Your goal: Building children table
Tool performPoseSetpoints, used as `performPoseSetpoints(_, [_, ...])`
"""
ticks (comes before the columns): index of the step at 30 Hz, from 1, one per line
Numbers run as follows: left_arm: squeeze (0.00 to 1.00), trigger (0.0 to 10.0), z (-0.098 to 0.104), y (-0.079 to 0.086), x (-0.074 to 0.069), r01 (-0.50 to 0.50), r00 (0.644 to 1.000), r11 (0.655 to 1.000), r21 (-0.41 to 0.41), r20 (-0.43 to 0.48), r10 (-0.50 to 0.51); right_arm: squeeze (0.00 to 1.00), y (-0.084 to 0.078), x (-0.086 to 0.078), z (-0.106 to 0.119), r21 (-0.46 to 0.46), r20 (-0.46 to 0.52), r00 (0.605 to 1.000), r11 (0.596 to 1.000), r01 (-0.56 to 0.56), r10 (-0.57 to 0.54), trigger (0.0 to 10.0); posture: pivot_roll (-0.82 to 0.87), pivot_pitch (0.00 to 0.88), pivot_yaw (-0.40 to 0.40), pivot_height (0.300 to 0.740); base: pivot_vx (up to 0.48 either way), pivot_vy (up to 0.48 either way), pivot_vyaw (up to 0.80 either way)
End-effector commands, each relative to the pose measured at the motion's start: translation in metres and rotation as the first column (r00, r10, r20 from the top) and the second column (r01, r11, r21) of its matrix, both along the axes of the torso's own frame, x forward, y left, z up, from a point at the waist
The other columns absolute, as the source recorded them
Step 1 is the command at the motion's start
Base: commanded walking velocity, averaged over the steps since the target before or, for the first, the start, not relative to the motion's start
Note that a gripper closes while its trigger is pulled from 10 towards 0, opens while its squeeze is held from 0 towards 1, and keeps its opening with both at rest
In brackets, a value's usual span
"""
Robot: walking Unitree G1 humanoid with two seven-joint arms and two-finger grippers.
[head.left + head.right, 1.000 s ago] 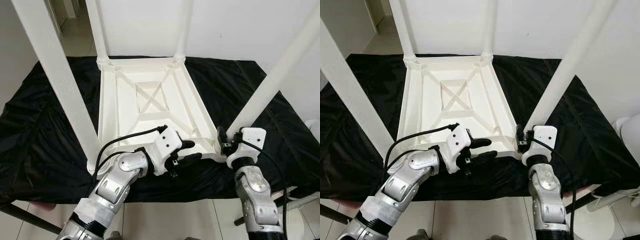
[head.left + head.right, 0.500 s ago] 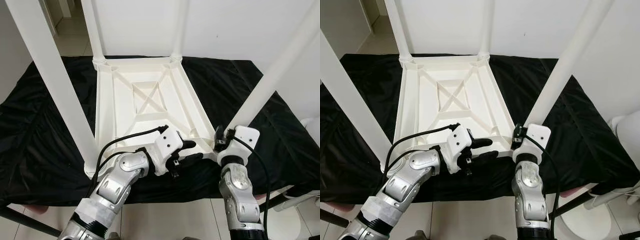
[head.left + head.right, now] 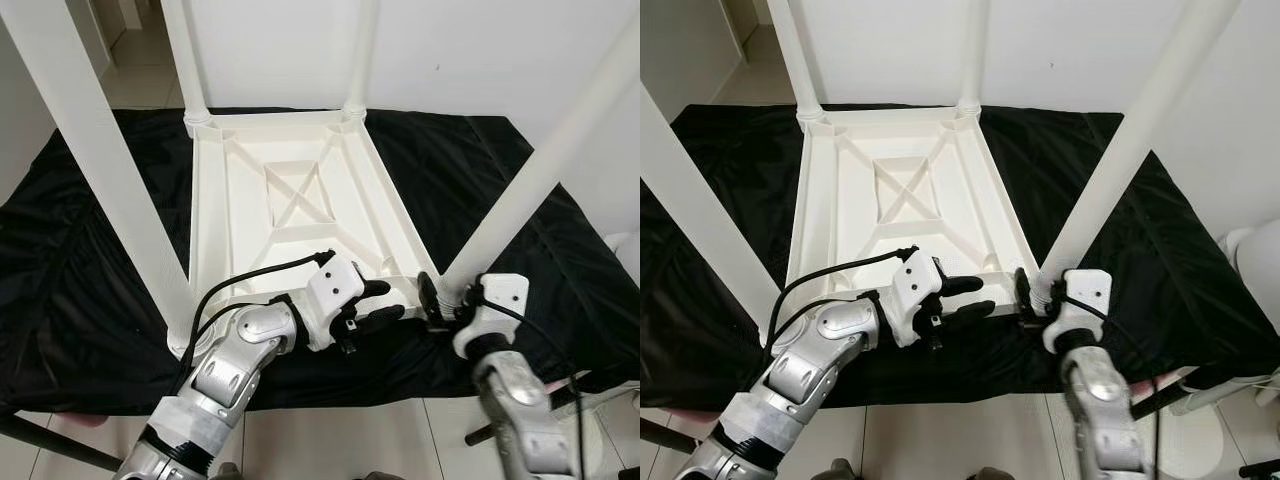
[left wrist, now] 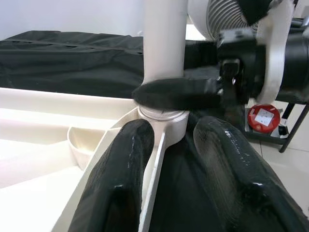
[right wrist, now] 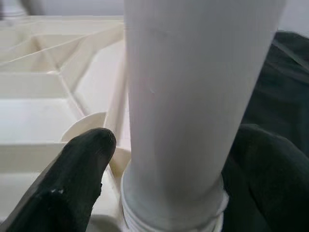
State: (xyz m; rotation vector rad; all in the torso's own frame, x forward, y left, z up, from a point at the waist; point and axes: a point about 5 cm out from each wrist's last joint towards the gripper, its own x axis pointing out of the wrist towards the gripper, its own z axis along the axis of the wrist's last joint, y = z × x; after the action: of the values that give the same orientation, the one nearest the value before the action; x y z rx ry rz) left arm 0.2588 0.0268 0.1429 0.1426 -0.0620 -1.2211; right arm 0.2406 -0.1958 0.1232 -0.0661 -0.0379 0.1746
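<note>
The white plastic children's table (image 3: 205, 220) lies upside down on a black cloth, with its legs pointing up. My left gripper (image 3: 378, 302) is open at the near rim (image 4: 152, 193), one finger inside the rim and one outside. My right gripper (image 3: 448, 295) is open around the base of the near right leg (image 3: 540, 180), just above its socket. In the right wrist view the fingers (image 5: 82, 179) sit on both sides of that leg (image 5: 193, 96). In the left wrist view a right finger (image 4: 178, 94) crosses the leg base.
The black cloth (image 3: 80, 260) covers a low platform under the table. The near left leg (image 3: 110, 170) rises beside my left arm, and two far legs (image 3: 185, 60) stand by the white wall. Tiled floor (image 3: 330, 440) lies at the near edge. A white rounded object (image 3: 1255, 260) is at the right.
My right forearm has swung out to the right and its wrist has turned around the leg base, still at the leg. The left gripper stays at the near rim.
</note>
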Motion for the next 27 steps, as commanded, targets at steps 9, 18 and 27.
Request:
performPoseSetpoints(9, [0.0,10.0,-0.006,0.002,-0.001,0.011,1.0,1.0,0.022,-0.017,-0.011,0.0,-0.011,0.009,0.006,-0.068,0.005,0.987,0.985,-0.158,0.158,10.0,-0.02,0.0,-0.014,0.74,0.0,0.0,0.0])
performPoseSetpoints(18, [0.0,10.0,-0.01,-0.002,-0.002,0.015,1.0,0.999,0.036,-0.011,-0.014,0.0,-0.009,0.027,-0.001,-0.138,-0.063,0.96,0.95,-0.278,0.272,4.5,-0.02,0.0,-0.021,0.74,0.0,0.0,0.0])
performPoseSetpoints(27, [0.0,10.0,-0.009,-0.001,-0.002,0.012,1.0,0.999,0.035,-0.005,-0.011,0.0,-0.009,0.021,-0.012,-0.108,-0.094,0.951,0.947,-0.304,0.295,0.0,-0.02,0.0,-0.025,0.74,0.0,0.0,0.0])
